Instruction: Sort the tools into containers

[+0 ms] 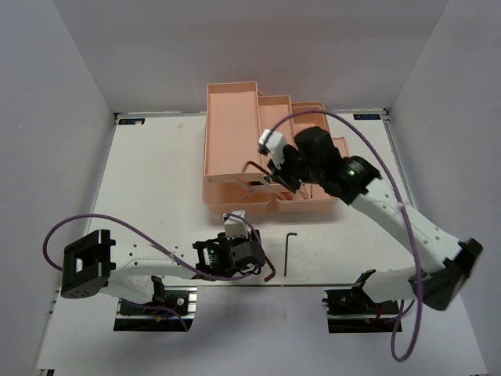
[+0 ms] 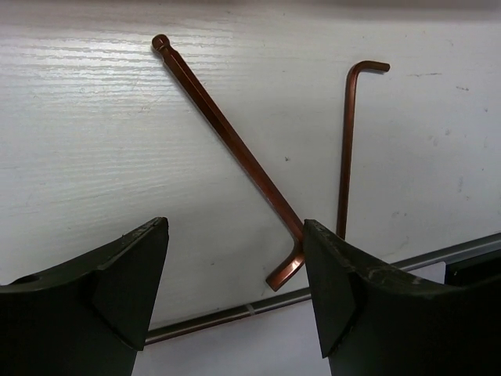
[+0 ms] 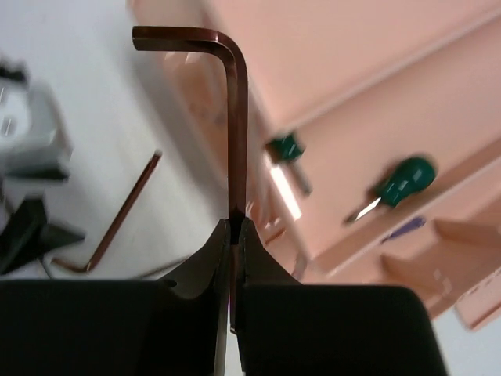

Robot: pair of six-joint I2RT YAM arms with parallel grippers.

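Left gripper (image 2: 235, 262): we see two matte black wedge fingers spread wide, gripping nothing, low over the table (image 2: 94, 141).
Ball-end hex key (image 2: 227, 133): coppery-dark six-sided rod lying flat. Its short bent leg sits between the left fingers, close to one inner face. The long leg runs away from the tips and ends in a small ball.
Plain hex key (image 2: 347, 141): same finish, just beside the ball-end one, hook at the far end.
Right gripper (image 3: 237, 227): pinched tight on the held hex key (image 3: 239, 125). The long leg sticks straight out from the tips, with a rounded elbow at the far end.
Toolbox (image 1: 231, 125): translucent salmon plastic with stepped trays fanned open, below and beyond the right gripper.
Green-handled screwdriver (image 3: 403, 182): stubby, glossy bulb handle, lying in a tray beyond the right tips.
Second green screwdriver (image 3: 286, 147): blurred, and we can't tell which compartment.
Table surface: white, finely streaked grain.
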